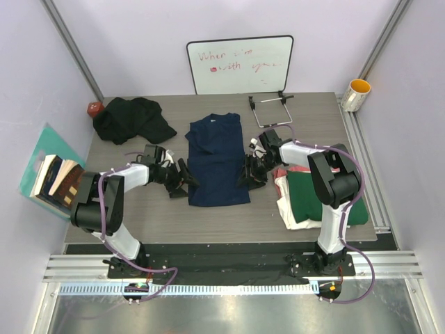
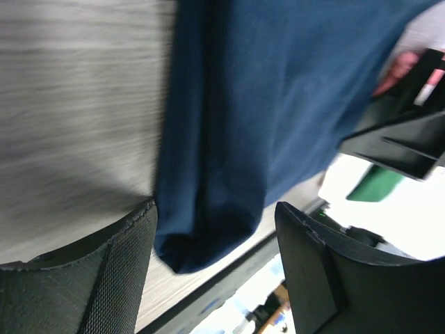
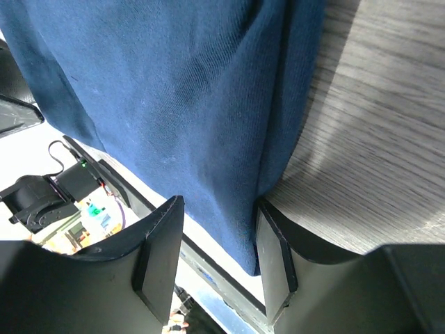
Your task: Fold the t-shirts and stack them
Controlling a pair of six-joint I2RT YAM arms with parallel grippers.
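Navy blue cotton t-shirt (image 1: 217, 156) lies folded lengthwise; left end effector (image 1: 185, 182) and right end effector (image 1: 249, 175), both spread, straddle its hem corners. Next, likely: pinch, fold toward collar.

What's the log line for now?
navy shirt: flat, centre | left gripper: open, astride near corner | right gripper: open, astride near corner

Matt navy t-shirt (image 1: 217, 158) (soft knit cloth), smooth wood-grain table (image 1: 153, 216)

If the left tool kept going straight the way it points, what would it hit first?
Most likely the navy shirt: its near corner lies between the open fingers of the left tool, though depth is unclear.
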